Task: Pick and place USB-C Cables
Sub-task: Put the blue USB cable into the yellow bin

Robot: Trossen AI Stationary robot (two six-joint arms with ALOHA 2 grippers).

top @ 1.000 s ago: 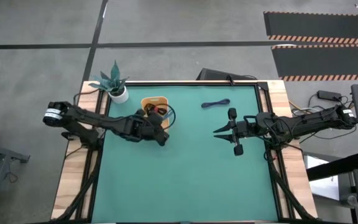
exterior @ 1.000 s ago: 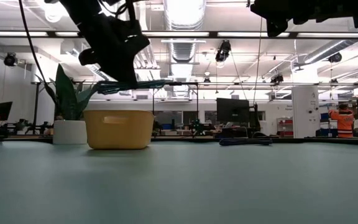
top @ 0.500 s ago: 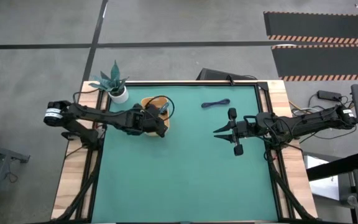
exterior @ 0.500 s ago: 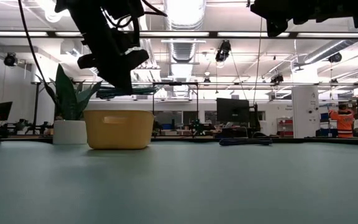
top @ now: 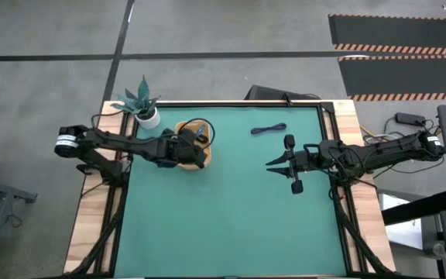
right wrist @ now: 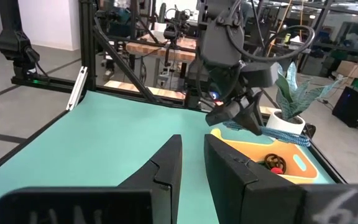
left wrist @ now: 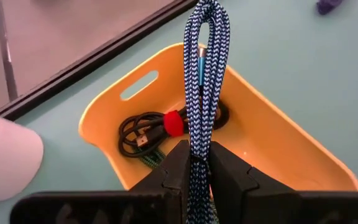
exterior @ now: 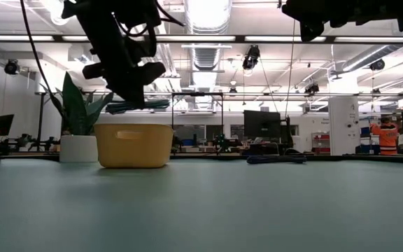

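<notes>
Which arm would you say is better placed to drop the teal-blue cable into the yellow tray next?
The left. Its gripper is shut on the teal-blue cable above the yellow tray. The right gripper waits open mid-table, nearer the blue-purple cable.

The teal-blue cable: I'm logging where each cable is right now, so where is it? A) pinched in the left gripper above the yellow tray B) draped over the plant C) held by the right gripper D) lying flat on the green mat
A: in the left wrist view the teal-blue cable hangs doubled from the left gripper, whose fingers are closed on it, over the yellow tray.
</notes>
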